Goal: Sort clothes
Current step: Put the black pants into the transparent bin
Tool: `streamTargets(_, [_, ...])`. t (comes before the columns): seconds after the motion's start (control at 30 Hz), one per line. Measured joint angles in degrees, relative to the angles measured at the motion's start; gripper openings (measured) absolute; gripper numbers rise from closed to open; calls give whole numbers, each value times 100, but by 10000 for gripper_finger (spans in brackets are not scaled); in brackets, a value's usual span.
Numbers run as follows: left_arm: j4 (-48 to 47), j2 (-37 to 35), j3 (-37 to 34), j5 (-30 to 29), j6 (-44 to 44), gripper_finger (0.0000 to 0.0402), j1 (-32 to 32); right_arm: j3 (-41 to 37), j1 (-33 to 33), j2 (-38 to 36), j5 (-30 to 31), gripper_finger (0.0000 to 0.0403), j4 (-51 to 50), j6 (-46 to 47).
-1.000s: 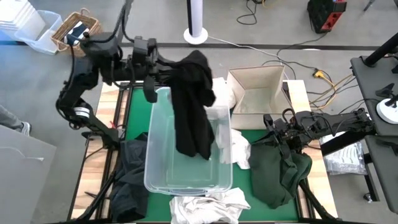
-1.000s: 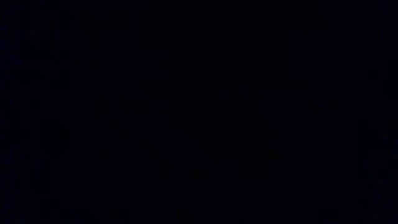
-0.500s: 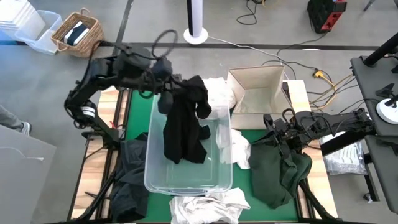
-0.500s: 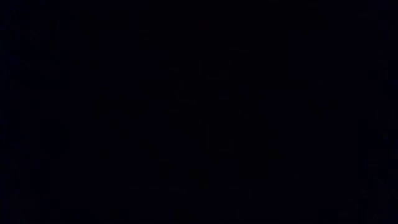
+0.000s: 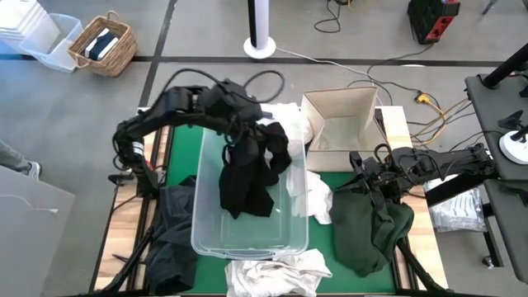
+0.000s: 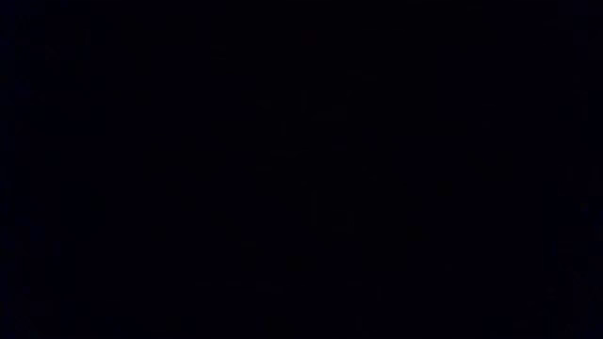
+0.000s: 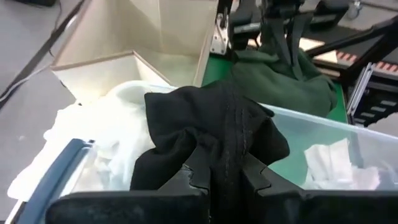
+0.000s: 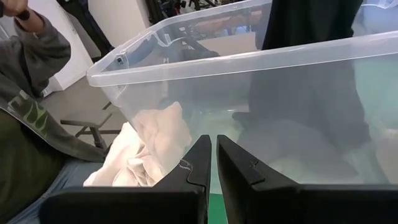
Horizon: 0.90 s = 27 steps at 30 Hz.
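My left gripper [image 5: 242,140] is shut on a black garment [image 5: 247,177] over the clear plastic tub [image 5: 206,235]. It also shows in the left wrist view [image 7: 227,167]. My right gripper [image 5: 359,175] is shut with nothing between its fingers [image 8: 213,163]. It stands at the far end of a dark green garment [image 5: 371,235] that lies on the table right of the tub. White garments lie beyond the tub [image 5: 289,120], right of it [image 5: 319,200] and at the near edge [image 5: 276,276]. A dark garment [image 5: 169,235] lies left of the tub. The low view is black. My left gripper pinches a bunched fold of the black garment [image 7: 227,134] between its two fingers, several layers thick. It comes slanting down from the table's far left. The garment hangs below the fingers, and its lower part [image 5: 246,202] lies crumpled in the tub. My right gripper: I cannot tell whether it touches the green garment.
A beige cardboard box [image 5: 338,124] stands open at the far right, next to the tub. A person in a grey sleeve [image 8: 37,124] shows beyond the table in the right wrist view. The green mat [image 5: 326,239] shows between the tub and the green garment.
My left gripper has gone toward the table's right and near edges and down, carrying the black garment from the tub's far left corner to over the tub. The garment hung long and now bunches up, its lower part settled in the tub.
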Motion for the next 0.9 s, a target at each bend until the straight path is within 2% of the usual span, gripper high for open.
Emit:
streamTargets(0.27, [567, 221, 0, 441, 124, 6, -288, 0, 0, 0, -9, 18, -32, 4])
streamTargets(0.43, [585, 215, 0, 1012, 393, 6, -520, -3, 0, 0, -11, 18, -39, 4])
streamTargets(0.9, [-390, 193, -76, 1012, 534, 6, -828, -3, 0, 0, -11, 18, -39, 7])
